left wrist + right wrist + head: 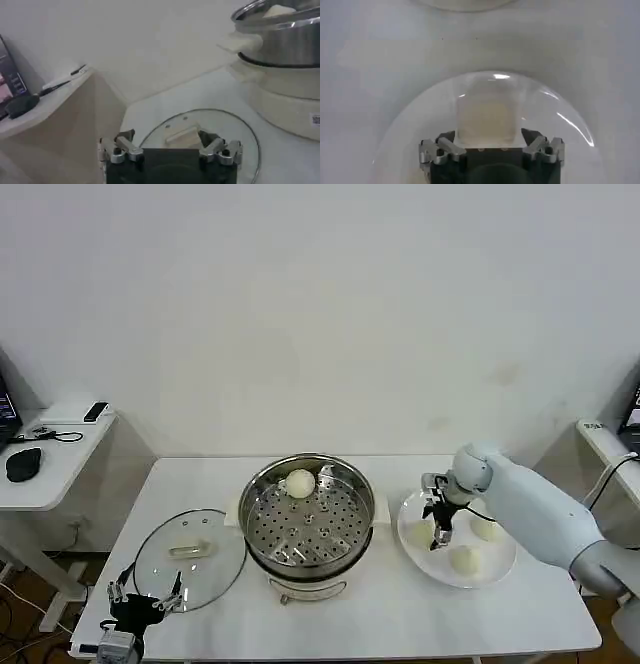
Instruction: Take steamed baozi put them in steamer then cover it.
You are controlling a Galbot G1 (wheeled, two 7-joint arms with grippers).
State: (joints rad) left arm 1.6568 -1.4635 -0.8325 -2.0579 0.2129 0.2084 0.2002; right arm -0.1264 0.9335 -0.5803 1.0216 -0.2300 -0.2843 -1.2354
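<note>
Right claw (pixel 437 529) straddles a baozi (pixel 485 117) on the plate (pixel 500 567) — no legible writing.

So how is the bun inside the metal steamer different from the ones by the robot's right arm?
The baozi in the steamer sits alone on the perforated floor of the steamer, by its far wall; the baozi on the plate is one of three on the flat white plate. No tool is near the steamer one, while the right tool hangs open among the plate's buns. Both are smooth, round and cream-white.
</note>
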